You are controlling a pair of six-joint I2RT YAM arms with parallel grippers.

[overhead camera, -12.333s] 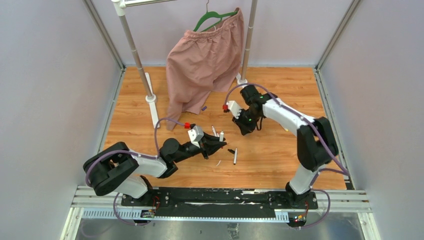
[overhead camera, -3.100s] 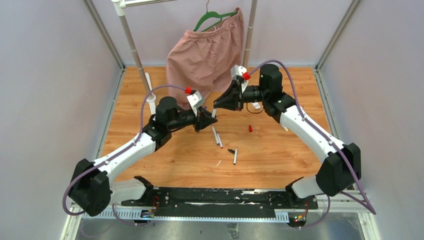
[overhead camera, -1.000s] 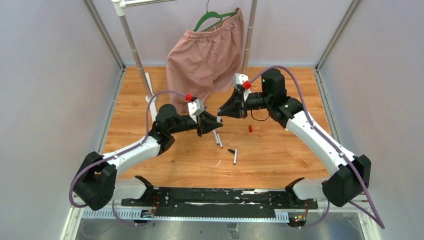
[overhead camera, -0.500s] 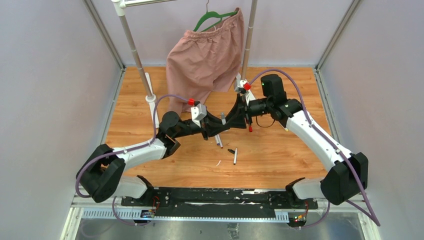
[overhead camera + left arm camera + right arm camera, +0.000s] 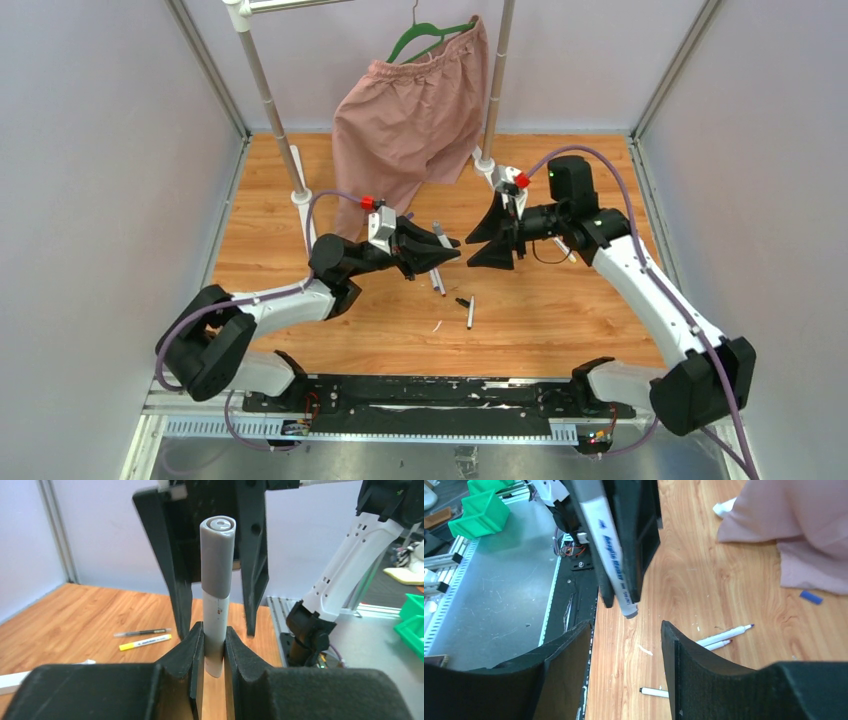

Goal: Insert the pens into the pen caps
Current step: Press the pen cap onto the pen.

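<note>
**Cap on, now back off cleanly**

Take stock first. Note the left gripper (image 5: 214, 642), closed tight on the lower barrel of a slim white-barrelled marker pen (image 5: 216, 611) and holding it in the air above the wooden table (image 5: 560, 310). See the grey plastic cap (image 5: 216, 555) sleeved over the free end, seam looking snug against the barrel (only one side visible, so treat that as likely, not certain). Find the right gripper (image 5: 626, 630) just off that capped end, fingers spread wide, nothing between them, neither pad touching the pen.

Judged from this: pressing done, letting go in hand. To finish well:

- Draw the right gripper straight back, crosswise to the upright pen, to avoid cocking the cap or levering the pen in the other grip.
- Hold the left clamp firm and motionless until well clear of the cap with both right fingers.
- Check the seam once more with the view unobstructed; press again if any gap shows.
- Lower the pen nearly flat before unclamping, to prevent a bounce or a roll across the boards.
- Set it down well apart from the two uncapped white pens (image 5: 436, 281) lying side by side below, to avoid scattering them.
- Consider next the small blue-purple cap (image 5: 811, 597) beside the pink cloth (image 5: 774, 535), a plausible match for the blue-tipped one of that pair.
</note>
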